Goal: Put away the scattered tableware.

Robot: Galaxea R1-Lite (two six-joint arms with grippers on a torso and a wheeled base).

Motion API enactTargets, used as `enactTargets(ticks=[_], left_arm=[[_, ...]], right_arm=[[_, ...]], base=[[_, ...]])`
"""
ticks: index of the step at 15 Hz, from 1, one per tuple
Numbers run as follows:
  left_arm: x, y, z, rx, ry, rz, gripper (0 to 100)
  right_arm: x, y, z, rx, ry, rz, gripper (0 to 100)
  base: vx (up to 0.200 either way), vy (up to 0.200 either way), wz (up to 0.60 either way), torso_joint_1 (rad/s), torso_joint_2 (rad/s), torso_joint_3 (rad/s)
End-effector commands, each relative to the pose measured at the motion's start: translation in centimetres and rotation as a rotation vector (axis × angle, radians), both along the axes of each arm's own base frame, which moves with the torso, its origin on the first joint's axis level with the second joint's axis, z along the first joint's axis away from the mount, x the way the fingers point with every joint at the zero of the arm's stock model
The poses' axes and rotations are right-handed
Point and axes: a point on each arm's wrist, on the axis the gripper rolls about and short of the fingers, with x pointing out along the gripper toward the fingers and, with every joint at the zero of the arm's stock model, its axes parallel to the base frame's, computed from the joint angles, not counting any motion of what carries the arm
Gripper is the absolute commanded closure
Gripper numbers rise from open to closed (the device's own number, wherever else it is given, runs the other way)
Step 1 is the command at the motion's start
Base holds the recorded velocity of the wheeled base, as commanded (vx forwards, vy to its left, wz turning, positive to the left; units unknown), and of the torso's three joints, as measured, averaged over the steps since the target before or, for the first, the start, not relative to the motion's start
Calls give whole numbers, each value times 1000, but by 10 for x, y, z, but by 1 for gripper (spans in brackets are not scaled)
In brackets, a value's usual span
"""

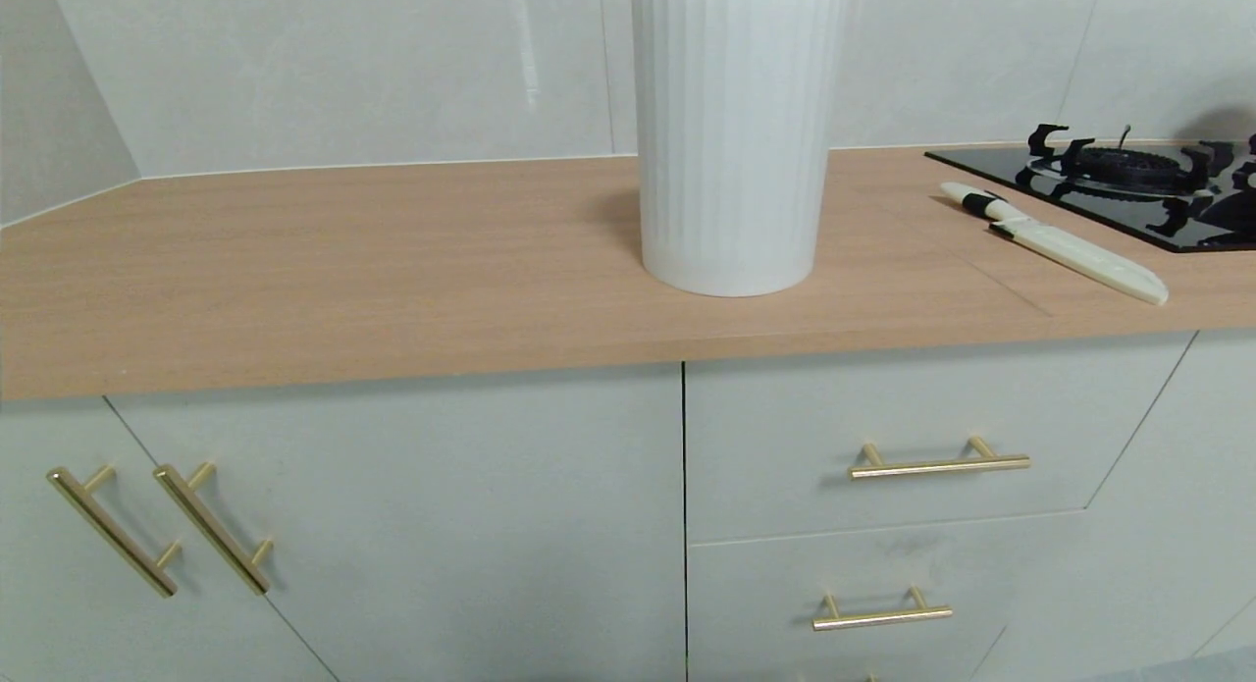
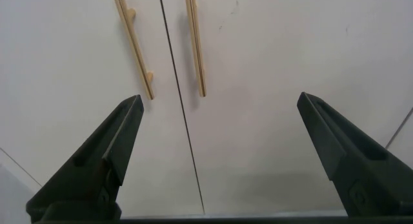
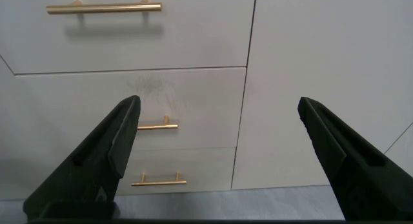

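Beside the stove (image 1: 1128,186) on the tabletop (image 1: 343,270), 1 stiff, light, likely slick knife (image 1: 1065,247), best pinched at its banded handle (image 1: 969,201); left gripper (image 2: 221,97) and right gripper (image 3: 219,99) fingers (image 3: 110,153) wide apart, empty.

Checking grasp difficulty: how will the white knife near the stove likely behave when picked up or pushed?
The knife looks rigid and slim, so probably light. It lies flat on the smooth counter, so a push would likely slide or spin it, not roll it.

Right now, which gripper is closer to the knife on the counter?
Right, probably. The right gripper faces the drawers below the knife; the left gripper faces the door handles, far left of the knife.
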Motion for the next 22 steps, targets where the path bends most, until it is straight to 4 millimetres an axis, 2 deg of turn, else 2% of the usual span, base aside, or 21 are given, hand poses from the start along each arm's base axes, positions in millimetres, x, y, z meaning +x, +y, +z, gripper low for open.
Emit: enactTargets(ticks=[1, 5, 10, 22], left_arm=[[0, 0, 0, -4, 0, 1, 0], [0, 0, 0, -4, 0, 1, 0], [0, 0, 0, -4, 0, 1, 0], [0, 0, 0, -5, 0, 1, 0]], right_arm=[[0, 0, 0, 0, 1, 1, 0], [0, 0, 0, 0, 1, 1, 0], [0, 0, 0, 0, 1, 1, 0], [0, 0, 0, 0, 1, 1, 0]], base=[[0, 0, 0, 0, 0, 0], [0, 0, 0, 24, -220, -294], [0, 0, 0, 92, -515, -340], [0, 0, 0, 165, -481, -311]])
